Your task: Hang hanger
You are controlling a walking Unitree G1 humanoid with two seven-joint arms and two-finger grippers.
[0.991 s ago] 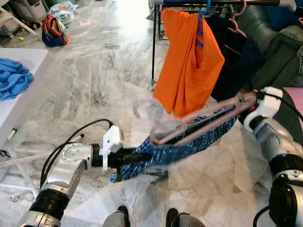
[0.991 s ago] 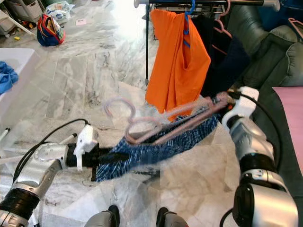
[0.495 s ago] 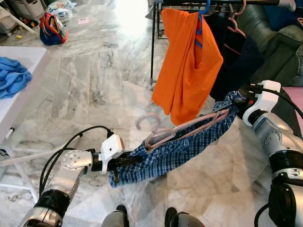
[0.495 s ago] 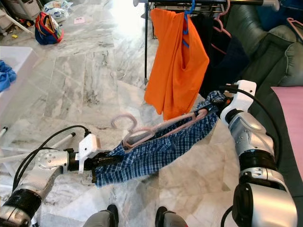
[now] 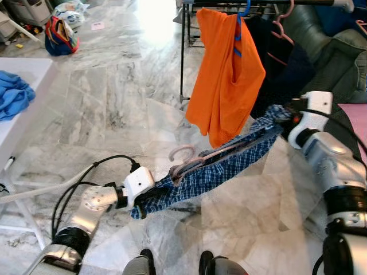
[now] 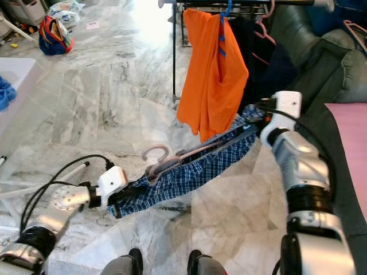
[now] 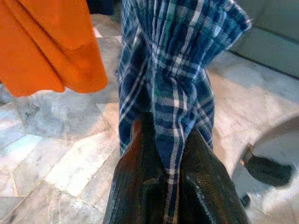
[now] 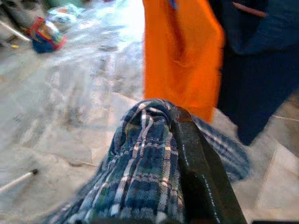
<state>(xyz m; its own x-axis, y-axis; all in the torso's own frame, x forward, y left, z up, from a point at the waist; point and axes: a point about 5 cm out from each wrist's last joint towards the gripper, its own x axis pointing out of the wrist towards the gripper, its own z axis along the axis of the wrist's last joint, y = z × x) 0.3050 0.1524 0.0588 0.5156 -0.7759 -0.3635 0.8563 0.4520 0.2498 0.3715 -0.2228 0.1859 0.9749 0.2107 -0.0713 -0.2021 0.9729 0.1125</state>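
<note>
Now both pincers, clamped on the plaid shirt (image 5: 218, 169) (hanger (image 5: 189, 159) inside), have moved, the left lower, the right higher.

Plaid cloth (image 5: 212, 172) hides most of pink hanger (image 5: 184, 162); rack (image 5: 189, 51) top cut off.

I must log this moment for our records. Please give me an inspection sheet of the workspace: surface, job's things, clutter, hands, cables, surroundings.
Surface: grey marble floor, no spill seen.
Job's things: pink hanger inside the blue plaid garment, stretched between both hands, hook free; clothes rack ahead, not yet reached.
Clutter: colourful bag on the floor far left; blue cloth on the white table.
Hands: left hand shut on the plaid cloth's low end; right hand shut on its upper end.
Cables: black cable loops along the left arm.
Surroundings: orange garment and dark garment hang on the rack; dark green sofa at right.
</note>
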